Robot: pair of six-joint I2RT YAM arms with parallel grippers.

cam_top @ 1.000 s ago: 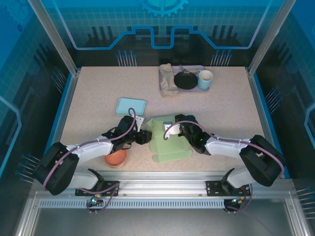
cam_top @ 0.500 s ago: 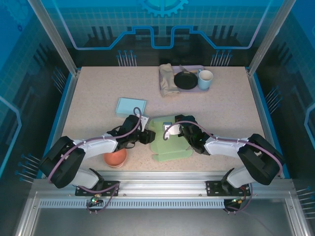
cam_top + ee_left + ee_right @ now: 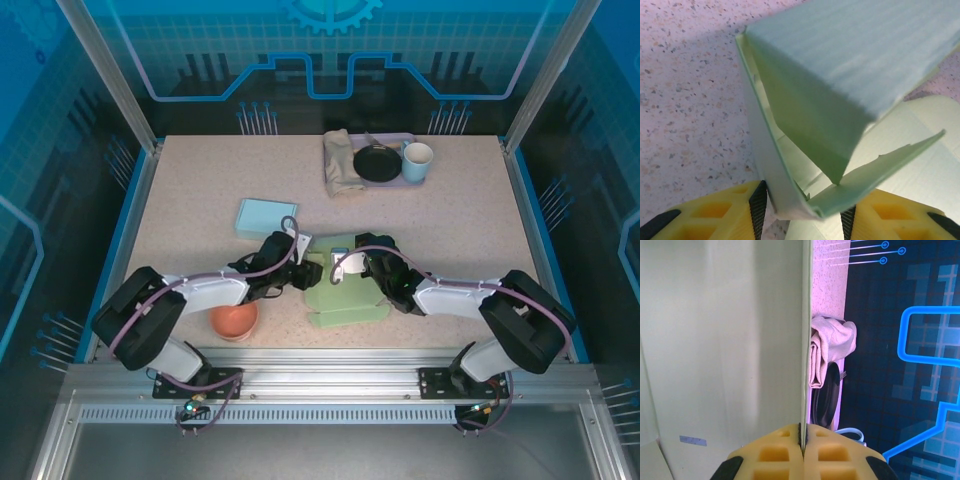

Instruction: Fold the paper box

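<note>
The pale green paper box (image 3: 345, 292) lies partly folded near the front middle of the table. My left gripper (image 3: 306, 272) is at its left edge. In the left wrist view a folded corner of the box (image 3: 840, 65) sits between the yellow fingers (image 3: 715, 212), with the black pads touching the wall on one side and the flap on the other; the left gripper (image 3: 803, 214) is part open around that corner. My right gripper (image 3: 352, 266) is at the box's back edge. In the right wrist view the right gripper (image 3: 802, 437) is shut on a thin upright panel of the box (image 3: 715, 340).
A flat teal box (image 3: 266, 215) lies just behind the left gripper. An orange bowl (image 3: 234, 321) sits under the left arm near the front edge. At the back, a tray (image 3: 392, 139) holds a folded cloth (image 3: 342, 162), a black pan (image 3: 377, 163) and a mug (image 3: 417, 160).
My left gripper has moved right, up to the box's left edge, and its jaws have narrowed around the folded corner. The right gripper has kept its grip and barely moved.
</note>
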